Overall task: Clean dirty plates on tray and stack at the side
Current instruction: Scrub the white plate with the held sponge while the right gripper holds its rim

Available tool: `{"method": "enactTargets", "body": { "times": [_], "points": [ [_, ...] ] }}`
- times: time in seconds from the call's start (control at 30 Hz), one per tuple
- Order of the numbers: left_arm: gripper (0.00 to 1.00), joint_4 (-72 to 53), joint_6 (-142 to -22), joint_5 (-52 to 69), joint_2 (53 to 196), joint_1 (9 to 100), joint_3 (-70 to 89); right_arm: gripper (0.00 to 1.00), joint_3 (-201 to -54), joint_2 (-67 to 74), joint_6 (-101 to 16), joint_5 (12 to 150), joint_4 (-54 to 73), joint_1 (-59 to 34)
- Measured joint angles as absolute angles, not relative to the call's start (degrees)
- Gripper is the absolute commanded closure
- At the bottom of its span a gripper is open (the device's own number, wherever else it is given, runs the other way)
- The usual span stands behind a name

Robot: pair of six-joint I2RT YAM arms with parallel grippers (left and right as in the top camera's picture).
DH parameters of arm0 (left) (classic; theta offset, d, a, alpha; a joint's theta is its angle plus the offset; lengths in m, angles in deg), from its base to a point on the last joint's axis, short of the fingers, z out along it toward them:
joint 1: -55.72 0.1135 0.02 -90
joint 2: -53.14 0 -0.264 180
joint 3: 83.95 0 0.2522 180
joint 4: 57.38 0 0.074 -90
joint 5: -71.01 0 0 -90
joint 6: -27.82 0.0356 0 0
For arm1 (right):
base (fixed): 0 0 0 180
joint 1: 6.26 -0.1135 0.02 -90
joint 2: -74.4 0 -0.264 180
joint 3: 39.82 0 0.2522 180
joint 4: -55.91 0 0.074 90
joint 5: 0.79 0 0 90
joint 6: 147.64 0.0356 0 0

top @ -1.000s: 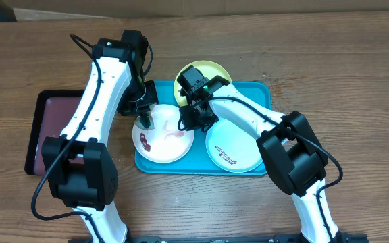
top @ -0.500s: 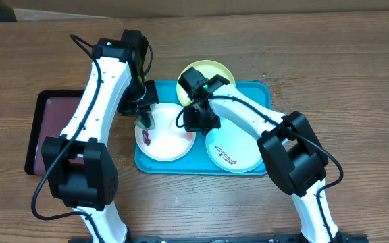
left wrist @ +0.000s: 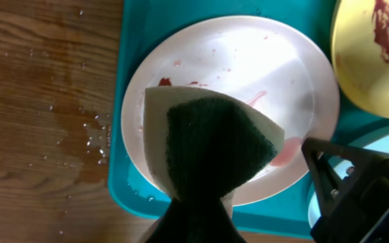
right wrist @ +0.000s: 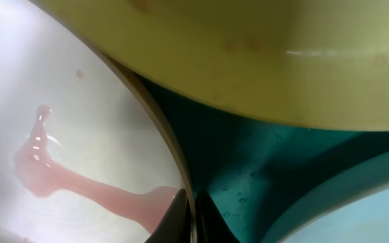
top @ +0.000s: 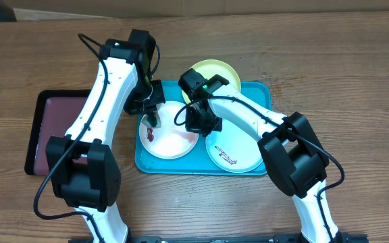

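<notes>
The white plate [top: 171, 138] lies on the left of the turquoise tray [top: 201, 165], with red-brown smears at its left and a pink streak. My left gripper [top: 152, 120] is shut on a sponge [left wrist: 208, 145], white with a dark green pad, held above the white plate [left wrist: 248, 67]. My right gripper [top: 196, 126] is shut on the white plate's right rim [right wrist: 174, 152]. The yellow-green plate [top: 215, 72] sits at the tray's back edge, smeared [left wrist: 387, 20]. The mint-blue plate [top: 238, 152] lies at the tray's right with a brown smear.
A dark maroon tray [top: 49, 115] with a black rim lies left of the turquoise tray. Water drops dot the wooden table [left wrist: 80, 128] beside the tray. The arms come close together above the tray's back half.
The left gripper with the sponge has moved right, further over the white plate. The red smear is still there. The right gripper keeps its hold on the rim.
</notes>
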State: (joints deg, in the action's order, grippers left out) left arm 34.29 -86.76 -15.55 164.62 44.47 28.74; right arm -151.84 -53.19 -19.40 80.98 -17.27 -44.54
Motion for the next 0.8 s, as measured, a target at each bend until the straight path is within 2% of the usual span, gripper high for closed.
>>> {"method": "enactTargets", "body": {
  "times": [0.23, 0.8],
  "points": [
    [0.96, 30.3, -89.9, -15.3, 164.6, 44.4, 23.9, 0.96, -151.8, -53.1, -14.8, 82.0, -17.2, -44.6],
    [0.96, 6.5, -92.1, -10.0, 164.8, 44.4, 6.3, 0.96, -151.8, -53.1, -10.5, 81.7, -16.1, -45.0]
  ]
}}
